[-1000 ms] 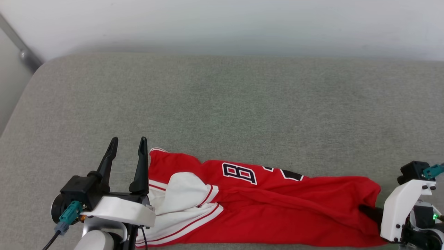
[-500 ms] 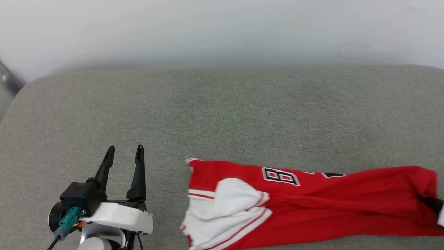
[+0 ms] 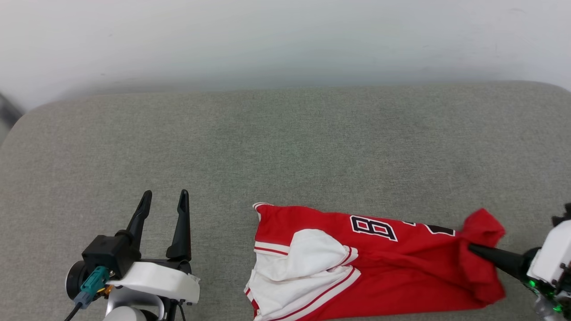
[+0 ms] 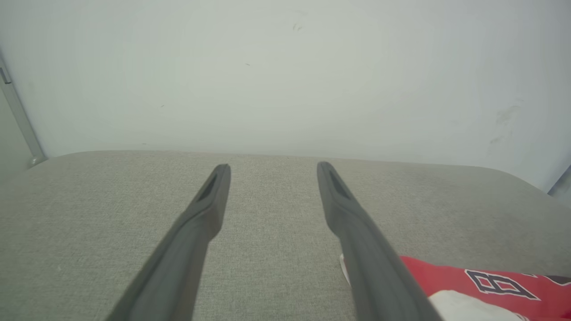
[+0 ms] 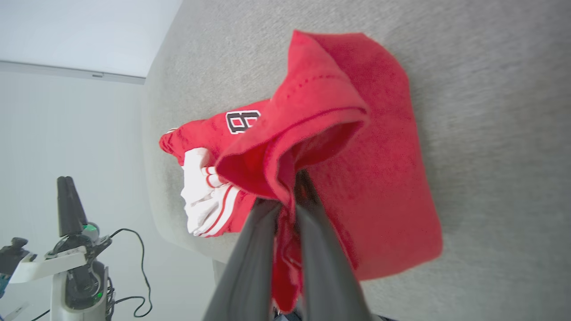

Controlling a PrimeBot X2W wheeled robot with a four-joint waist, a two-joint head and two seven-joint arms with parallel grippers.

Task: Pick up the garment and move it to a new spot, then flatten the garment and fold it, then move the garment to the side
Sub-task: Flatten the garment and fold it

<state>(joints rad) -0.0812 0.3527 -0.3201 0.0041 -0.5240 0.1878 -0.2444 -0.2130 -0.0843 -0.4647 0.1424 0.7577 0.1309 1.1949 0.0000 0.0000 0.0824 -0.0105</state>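
Clamping garment [image 3: 370, 267] end w/ R gripper [image 3: 470, 248], L gripper [image 3: 163, 198] spread, near cushion [image 3: 285, 147] front edge, wide beyond

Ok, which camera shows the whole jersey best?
Head view: the red jersey lies nearly whole, sleeve and lettering visible. Right wrist view shows its bunched end in the right tool; left wrist view, a corner.

Grey woven cushion [image 3: 285, 142], far corners rounded; pale wall [image 3: 285, 40] behind, faintly scuffed. Grey post [image 4: 18, 118] at wall's left. Light soft, even.
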